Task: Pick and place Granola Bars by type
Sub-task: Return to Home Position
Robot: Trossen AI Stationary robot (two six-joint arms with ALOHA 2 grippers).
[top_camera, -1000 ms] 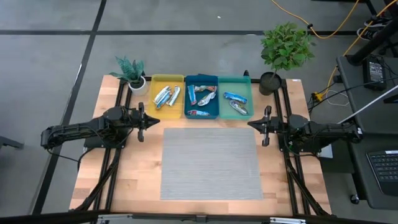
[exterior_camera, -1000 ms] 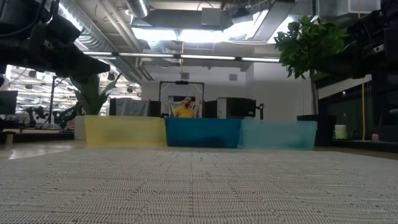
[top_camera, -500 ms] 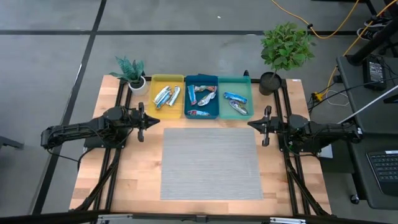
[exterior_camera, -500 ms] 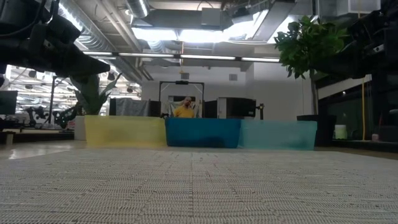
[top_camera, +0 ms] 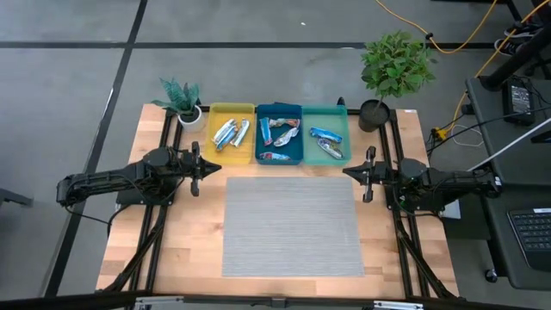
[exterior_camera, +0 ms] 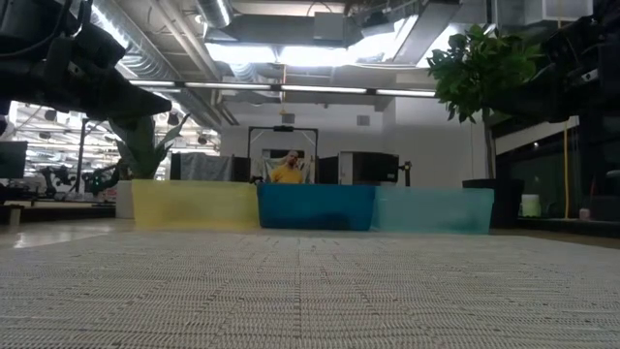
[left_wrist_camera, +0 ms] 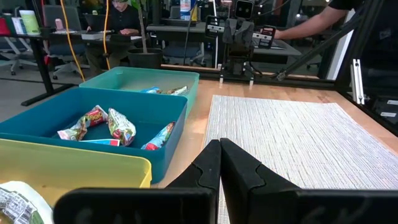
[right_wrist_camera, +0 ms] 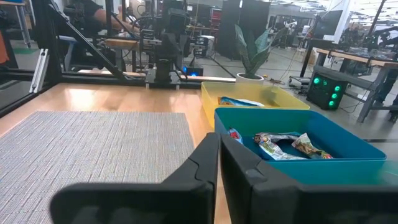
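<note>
At the near edge of the surface (top_camera: 172, 250) there is only bare wood, and the grey mat (top_camera: 291, 226) in the middle carries no bar. Level with the mat's far corners, the left arm (top_camera: 129, 179) sits folded by the left edge and the right arm (top_camera: 439, 185) by the right edge, each pointing inward. The left jaws and the right jaws are both pressed together on nothing.

Along the far edge the Granola Bars (top_camera: 280, 129) lie in trays: silver and blue bars (top_camera: 231, 133) in the yellow tray (top_camera: 231, 107), blue-red, silver and multicoloured bars in the blue tray (top_camera: 279, 106), and one blue and one silvery bar in the teal tray (top_camera: 325, 108). A small plant (top_camera: 182, 99) and a large plant (top_camera: 394, 69) stand at the far corners.

The sorting looks complete, and the step in hand appears to be the return to rest. The next move seems to call only for both arms to settle, with the jaws clear of the trays.
</note>
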